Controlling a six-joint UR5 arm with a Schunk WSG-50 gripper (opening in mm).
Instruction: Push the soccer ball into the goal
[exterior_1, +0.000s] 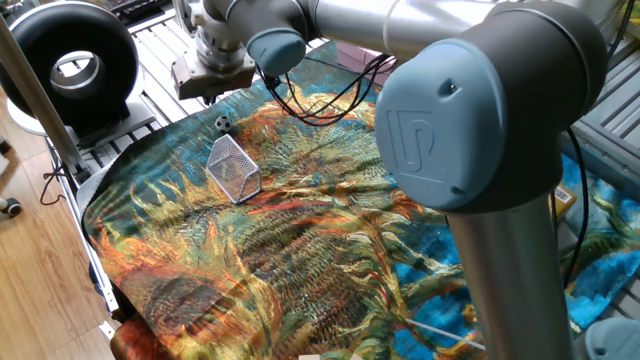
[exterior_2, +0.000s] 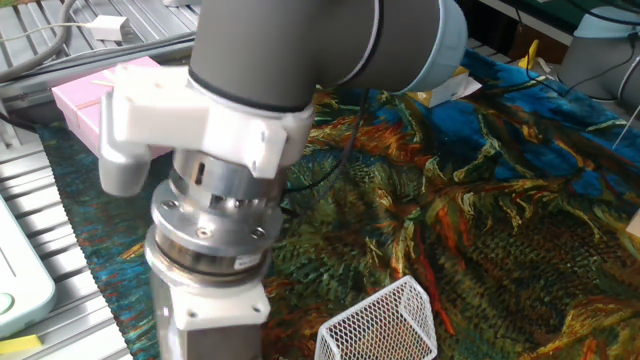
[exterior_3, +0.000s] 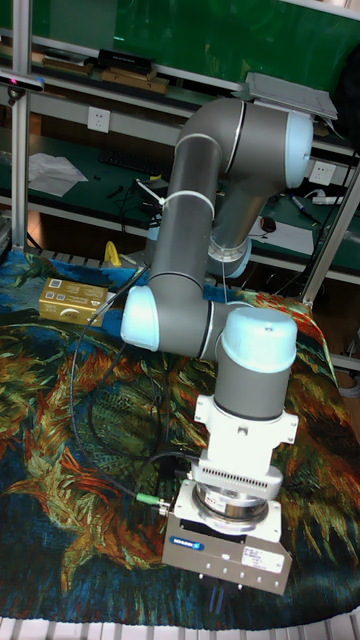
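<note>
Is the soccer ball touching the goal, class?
Apart. One fixed view shows a strip of patterned cloth between the soccer ball and the goal.

Arm outstretched, gripper (exterior_3: 222, 598) pointing down

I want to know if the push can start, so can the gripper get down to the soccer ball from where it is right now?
Probably yes. The gripper hangs just behind the soccer ball, nothing lies between them, and the goal sits on the ball's far side.

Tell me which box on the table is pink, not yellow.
The pink box at the cloth's edge beside the metal slats; the yellow box lies flat on the painted cloth.
</note>
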